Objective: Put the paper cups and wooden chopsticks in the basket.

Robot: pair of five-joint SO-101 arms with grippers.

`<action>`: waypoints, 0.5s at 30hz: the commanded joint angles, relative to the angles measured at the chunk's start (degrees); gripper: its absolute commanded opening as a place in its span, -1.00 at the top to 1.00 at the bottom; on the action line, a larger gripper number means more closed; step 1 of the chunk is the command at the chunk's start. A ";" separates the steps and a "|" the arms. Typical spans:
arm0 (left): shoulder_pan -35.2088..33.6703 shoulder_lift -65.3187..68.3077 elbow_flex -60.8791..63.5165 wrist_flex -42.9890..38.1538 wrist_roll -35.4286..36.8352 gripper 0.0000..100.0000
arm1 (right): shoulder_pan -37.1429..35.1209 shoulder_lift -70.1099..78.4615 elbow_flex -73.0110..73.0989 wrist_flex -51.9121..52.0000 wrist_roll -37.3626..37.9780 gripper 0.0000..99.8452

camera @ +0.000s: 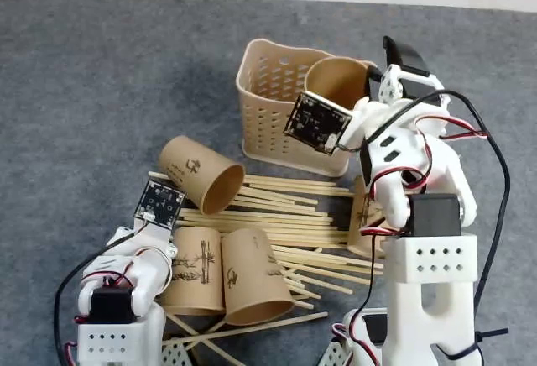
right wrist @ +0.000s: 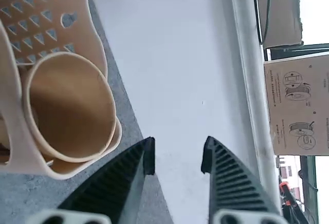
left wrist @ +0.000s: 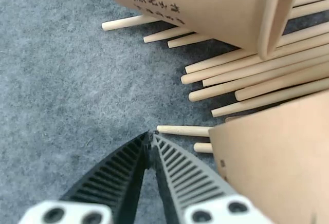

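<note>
One paper cup point(camera: 340, 81) is already in the basket point(camera: 268, 122), upper centre of the high view. Right gripper point(right wrist: 177, 157) hangs beside the basket rim, jaws apart, empty. Left gripper point(left wrist: 152, 137), lower left, is pinched closed on nothing, tips by a chopstick end. Next move, I'd say: open it and take a loose cup point(camera: 201, 175) or the chopsticks point(camera: 285, 225) mid-frame. A further cup point(camera: 362, 211) is half hidden behind the right arm, and the basket floor is unseen.

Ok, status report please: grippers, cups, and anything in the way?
Left gripper shut, empty, low beside chopsticks. Right gripper open, empty, by basket. One paper cup in basket; other cups on chopsticks, covering them.
</note>
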 commanded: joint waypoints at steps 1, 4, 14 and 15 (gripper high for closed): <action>-0.92 -0.22 -1.01 -1.05 -0.35 0.99 | 0.75 -2.95 -0.66 -1.10 -7.38 0.69; -0.92 -0.22 -1.01 -1.05 -0.35 0.99 | 0.75 -6.55 -0.57 1.89 -14.59 0.69; -0.92 -0.22 -1.01 -1.05 -0.35 0.99 | 4.53 -13.23 -4.88 27.82 -37.10 0.69; -0.92 -0.22 -1.01 -1.05 -0.35 0.99 | 5.93 -12.88 -6.29 30.99 -38.33 0.69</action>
